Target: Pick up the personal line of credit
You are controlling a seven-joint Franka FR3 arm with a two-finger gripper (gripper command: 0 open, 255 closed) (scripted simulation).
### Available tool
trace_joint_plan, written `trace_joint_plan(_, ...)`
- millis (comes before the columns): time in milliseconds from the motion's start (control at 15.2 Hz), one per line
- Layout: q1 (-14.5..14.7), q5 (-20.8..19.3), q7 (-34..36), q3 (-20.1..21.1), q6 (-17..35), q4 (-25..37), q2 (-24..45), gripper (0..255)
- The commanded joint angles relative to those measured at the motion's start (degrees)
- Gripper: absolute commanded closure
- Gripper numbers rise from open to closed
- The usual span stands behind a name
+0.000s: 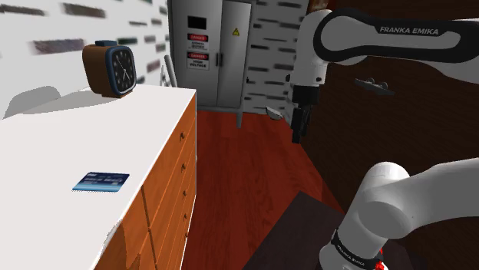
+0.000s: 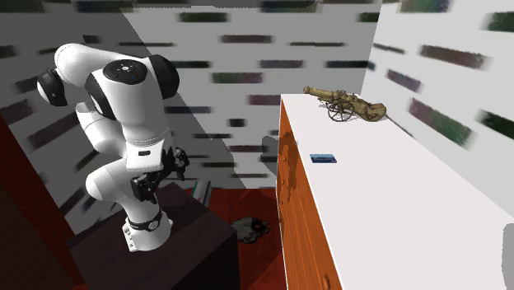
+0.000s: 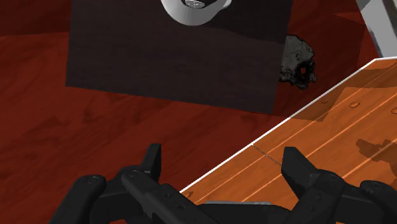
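Fingers (image 3: pixel 224 159) spread wide, nothing between them. The wrist view looks down past them onto red-brown floor (image 3: pixel 57 127) and the edge of the orange dresser (image 3: pixel 343 121).

Blue card (image 1: pixel 100 182) lies flat on the white tabletop (image 1: pixel 54 146), close to the edge above the drawers and toward the shoulder view's lower left. In the second exterior view the same card (image 2: pixel 323 157) sits near the orange-side edge. Nothing touches it.

The gripper (image 1: pixel 298 135) hangs pointing down over the floor, off the tabletop and well apart from the card. In the second exterior view the arm is folded up over its dark stand (image 2: pixel 165 247), with the gripper (image 2: pixel 175 161) low beside the arm's body.

Other items:
- brown alarm clock (image 1: pixel 111 69) with a dark face, upright at the far end of the tabletop in the shoulder view, well apart from the card
- brass-coloured cannon model (image 2: pixel 346 105) at the far end in the second exterior view, also apart from the card
- grey electrical cabinet (image 1: pixel 211 50) with warning labels against the back wall
- dark lumpy object (image 2: pixel 251 228) on the floor between the stand and the dresser; can't tell what it is
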Motion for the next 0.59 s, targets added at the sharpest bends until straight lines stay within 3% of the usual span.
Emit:
trace_joint_plan(0, 0.0, 0.0, 0.0, 0.0, 0.0, 0.0, 0.0, 0)
trace_joint_plan(528, 5.13, 6.22, 1.04, 6.03, 14.98, -0.33, 6.33, 0)
